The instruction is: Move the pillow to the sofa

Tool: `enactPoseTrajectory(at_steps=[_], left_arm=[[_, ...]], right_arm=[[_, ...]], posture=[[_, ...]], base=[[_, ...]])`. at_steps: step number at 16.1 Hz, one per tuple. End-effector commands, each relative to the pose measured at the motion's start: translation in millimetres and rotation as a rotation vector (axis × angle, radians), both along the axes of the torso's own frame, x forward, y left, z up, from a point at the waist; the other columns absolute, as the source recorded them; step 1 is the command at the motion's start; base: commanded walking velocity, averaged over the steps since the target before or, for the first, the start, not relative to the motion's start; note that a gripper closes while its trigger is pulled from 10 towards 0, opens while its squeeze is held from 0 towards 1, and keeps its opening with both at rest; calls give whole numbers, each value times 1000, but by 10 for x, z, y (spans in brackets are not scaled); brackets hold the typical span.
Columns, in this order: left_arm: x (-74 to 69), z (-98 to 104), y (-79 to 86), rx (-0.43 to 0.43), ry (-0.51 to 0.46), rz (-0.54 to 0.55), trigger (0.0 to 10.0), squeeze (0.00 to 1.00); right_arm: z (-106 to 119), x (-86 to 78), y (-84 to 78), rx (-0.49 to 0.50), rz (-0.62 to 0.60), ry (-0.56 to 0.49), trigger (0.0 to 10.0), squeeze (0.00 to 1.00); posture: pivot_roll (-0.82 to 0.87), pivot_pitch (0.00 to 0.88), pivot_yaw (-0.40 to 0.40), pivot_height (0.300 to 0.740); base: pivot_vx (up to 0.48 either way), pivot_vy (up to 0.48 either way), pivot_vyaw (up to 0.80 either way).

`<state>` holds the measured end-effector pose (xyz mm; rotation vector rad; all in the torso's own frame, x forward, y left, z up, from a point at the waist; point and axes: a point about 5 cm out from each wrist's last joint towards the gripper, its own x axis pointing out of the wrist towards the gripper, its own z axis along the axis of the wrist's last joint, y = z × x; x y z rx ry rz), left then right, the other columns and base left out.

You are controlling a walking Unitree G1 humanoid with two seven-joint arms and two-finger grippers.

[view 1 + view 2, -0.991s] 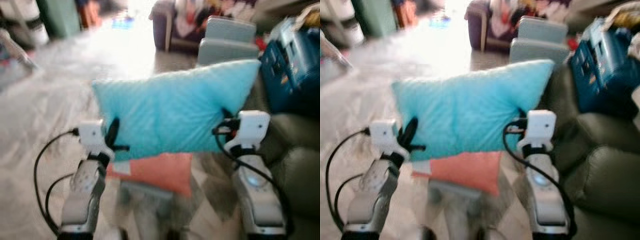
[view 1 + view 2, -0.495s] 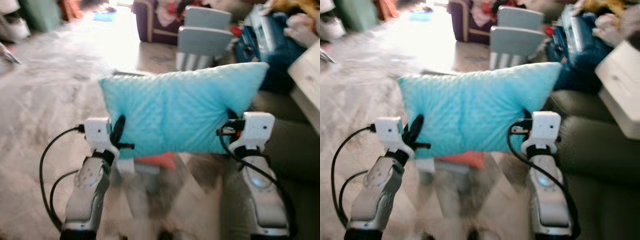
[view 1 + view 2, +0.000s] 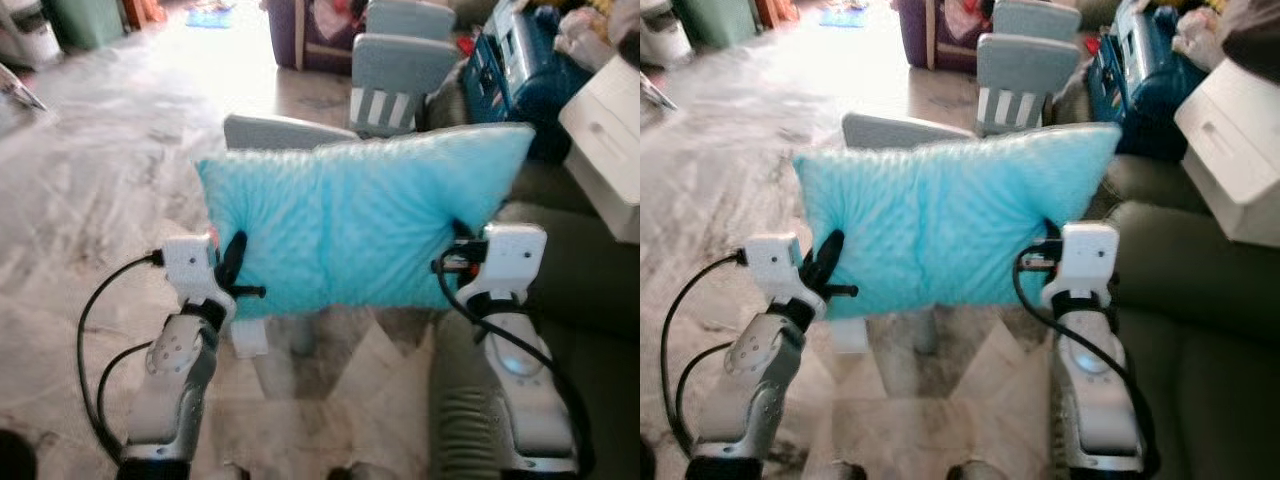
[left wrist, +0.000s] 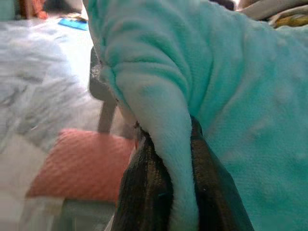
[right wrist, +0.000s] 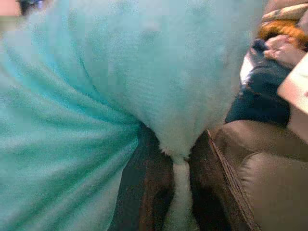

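Between left gripper (image 3: pixel 233 272) and right gripper (image 3: pixel 458 245): pillow (image 3: pixel 360 232), ends clamped.

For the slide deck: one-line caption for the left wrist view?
Left gripper pinching a fold of the turquoise pillow, with a salmon cushion below on a grey chair.

pillow (image 3: pixel 355 225): light blue, held up across the middle of the frame, long side level
left gripper (image 3: pixel 235 262): left of centre, black fingers pinched on the pillow's lower left edge
right gripper (image 3: pixel 462 240): right of centre, clamped on the pillow's lower right edge
sofa (image 3: pixel 590 300): dark olive, along the right side
grey chairs (image 3: pixel 400 70): top centre, behind the pillow
blue bag (image 3: pixel 525 70): upper right
white box (image 3: pixel 610 140): right edge
floor (image 3: pixel 90 180): pale marbled, left half
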<state>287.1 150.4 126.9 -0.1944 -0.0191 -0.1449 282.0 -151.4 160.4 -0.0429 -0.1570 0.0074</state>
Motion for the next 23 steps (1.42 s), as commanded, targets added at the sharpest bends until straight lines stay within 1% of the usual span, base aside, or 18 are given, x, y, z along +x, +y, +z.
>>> enactPoseTrajectory(at_steps=[1, 2, 3, 4, 5, 7, 8, 9, 10, 11, 13, 15, 16, 17, 19, 21, 22, 23], left_arm=[[4, -3, -6, -13, 16, -4, 10000, 0], [20, -21, 15, -2, 38, 23, 10000, 0], [27, -24, 24, -9, 45, 32, 10000, 0], [38, -25, 39, -25, 55, 37, 10000, 0], [56, -26, 73, -49, 86, 48, 10000, 0], [69, -34, 103, -29, 132, 94, 10000, 0], [73, -27, 119, -2, 156, 103, 10000, 0], [67, 36, 122, 69, 94, 64, 10000, 0], [47, 62, 160, 118, 56, 42, 10000, 0], [37, 43, 223, 120, 75, 50, 10000, 0], [35, 58, 280, 105, 87, 40, 10000, 0], [44, 77, 293, 88, 91, 8, 10000, 0], [90, 96, 317, 116, 92, 21, 10000, 0], [117, 118, 288, 95, 90, 7, 10000, 0], [120, 143, 237, 77, 77, -7, 10000, 0], [101, 124, 213, 66, 82, 3, 10000, 0], [84, 105, 203, 48, 86, 9, 10000, 0], [73, 106, 209, 60, 82, 12, 10000, 0]], right_arm=[[73, -1, -18, 1, -2, -24, 10000, 0], [73, 5, -20, 2, -4, -22, 10000, 0], [74, 6, -19, 2, -4, -22, 10000, 0], [74, 7, -19, 4, -4, -21, 10000, 0], [74, 6, -16, 7, -5, -19, 10000, 0], [67, 7, -19, 12, -10, -15, 10000, 0], [66, 7, -21, 16, -15, -13, 10000, 0], [61, 9, -35, 37, -29, -9, 10000, 0], [17, 10, -87, 73, -60, 11, 10000, 0], [-33, 12, -126, 93, -84, 28, 10000, 0], [-76, 13, -153, 101, -107, 30, 10000, 0], [-96, 20, -143, 113, -121, 30, 10000, 0], [-106, 27, -108, 121, -118, 32, 10000, 0], [-102, 32, -99, 129, -115, 31, 10000, 0], [-103, 40, -114, 127, -115, 36, 10000, 0], [-95, 52, -134, 118, -109, 38, 10000, 0], [-83, 56, -147, 108, -102, 36, 10000, 0], [-81, 60, -151, 105, -100, 37, 10000, 0]], posture=[[-65, 135, -79, 740], [-64, 137, -78, 740], [-64, 138, -78, 740], [-64, 138, -78, 740], [-61, 140, -74, 740], [-61, 141, -73, 740], [-56, 141, -67, 740], [-52, 141, -62, 740], [-40, 140, -50, 740], [-25, 135, -30, 740], [-14, 132, -11, 740], [-11, 128, 5, 740], [-14, 123, 9, 740], [-15, 122, 4, 740], [-16, 122, 1, 740], [-20, 126, -20, 740], [-19, 130, -25, 740], [-18, 133, -27, 740]], base=[[0, 0, 0], [0, 0, 0], [0, 0, 0], [0, 0, 0], [0, 0, 0], [0, 0, 0], [0, 0, 0], [0, 0, 0], [0, 0, 0], [0, 0, 0], [0, 0, 0], [0, 0, 0], [0, 0, 0], [0, 0, 0], [0, 0, -250], [0, 0, -800], [0, 0, -800], [0, 0, -800]])
